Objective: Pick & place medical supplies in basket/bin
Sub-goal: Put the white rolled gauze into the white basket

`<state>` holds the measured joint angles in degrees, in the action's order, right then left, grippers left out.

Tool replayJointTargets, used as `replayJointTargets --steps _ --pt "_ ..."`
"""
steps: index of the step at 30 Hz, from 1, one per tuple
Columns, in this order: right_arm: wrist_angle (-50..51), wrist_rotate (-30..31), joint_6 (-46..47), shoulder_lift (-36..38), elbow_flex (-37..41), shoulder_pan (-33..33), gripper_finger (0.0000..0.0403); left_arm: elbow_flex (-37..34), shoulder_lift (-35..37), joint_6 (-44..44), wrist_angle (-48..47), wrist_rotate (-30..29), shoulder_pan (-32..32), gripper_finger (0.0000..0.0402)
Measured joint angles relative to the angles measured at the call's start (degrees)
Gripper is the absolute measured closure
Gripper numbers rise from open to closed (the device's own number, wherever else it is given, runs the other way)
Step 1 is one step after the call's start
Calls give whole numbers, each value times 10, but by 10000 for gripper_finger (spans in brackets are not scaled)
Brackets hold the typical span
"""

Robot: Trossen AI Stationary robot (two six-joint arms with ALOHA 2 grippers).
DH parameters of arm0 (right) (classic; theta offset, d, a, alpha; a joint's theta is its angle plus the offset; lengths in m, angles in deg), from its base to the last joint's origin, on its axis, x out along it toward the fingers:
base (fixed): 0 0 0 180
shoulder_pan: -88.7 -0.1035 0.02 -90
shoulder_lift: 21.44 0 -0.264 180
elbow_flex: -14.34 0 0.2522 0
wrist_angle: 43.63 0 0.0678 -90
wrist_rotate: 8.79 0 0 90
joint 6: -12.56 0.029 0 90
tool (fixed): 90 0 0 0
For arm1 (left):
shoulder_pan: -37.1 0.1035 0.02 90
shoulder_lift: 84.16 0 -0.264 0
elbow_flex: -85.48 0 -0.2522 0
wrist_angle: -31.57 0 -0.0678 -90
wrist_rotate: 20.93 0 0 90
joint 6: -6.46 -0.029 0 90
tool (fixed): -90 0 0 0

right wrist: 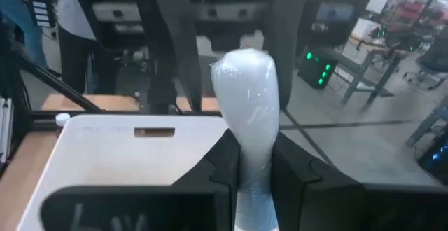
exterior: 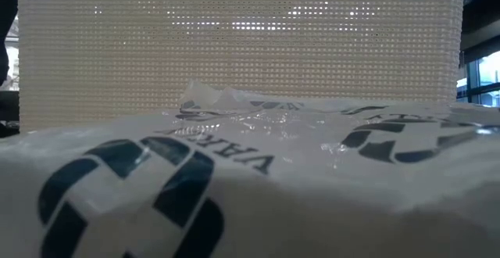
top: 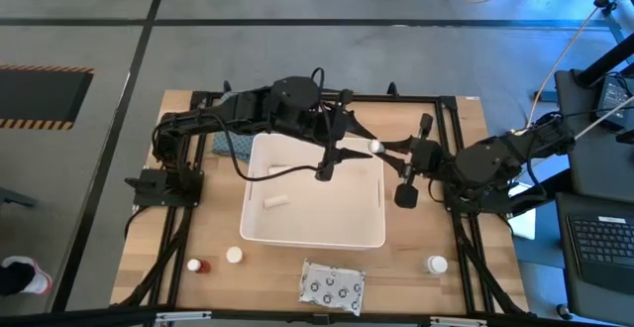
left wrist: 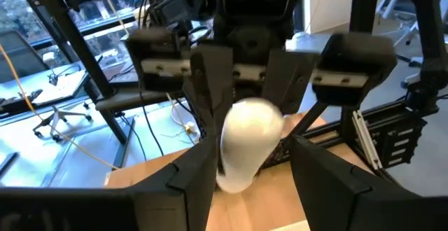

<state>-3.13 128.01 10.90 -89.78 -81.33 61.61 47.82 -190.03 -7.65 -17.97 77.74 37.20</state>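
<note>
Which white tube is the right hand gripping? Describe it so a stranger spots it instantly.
Start at the large white bin mid-table. At its right corner on the arms' side, the right hand clamps a round-ended white tube. Unlike the other tubes lying inside the bin, it is held aloft.
</note>
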Motion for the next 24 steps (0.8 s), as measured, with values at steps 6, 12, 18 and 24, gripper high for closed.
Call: replayJointTargets --steps 6,12,18,24 --pt "-33 -19 -17 -3 0 5 350 0 0 -2 8 0 0 231" --pt "-41 -19 -18 -5 0 7 350 0 0 -3 31 -1 0 231" --pt "-54 -19 -20 -5 0 7 340 0 0 -18 24 -1 0 266" --pt "-60 -19 -19 -5 0 7 322 0 0 -38 31 -1 0 333"
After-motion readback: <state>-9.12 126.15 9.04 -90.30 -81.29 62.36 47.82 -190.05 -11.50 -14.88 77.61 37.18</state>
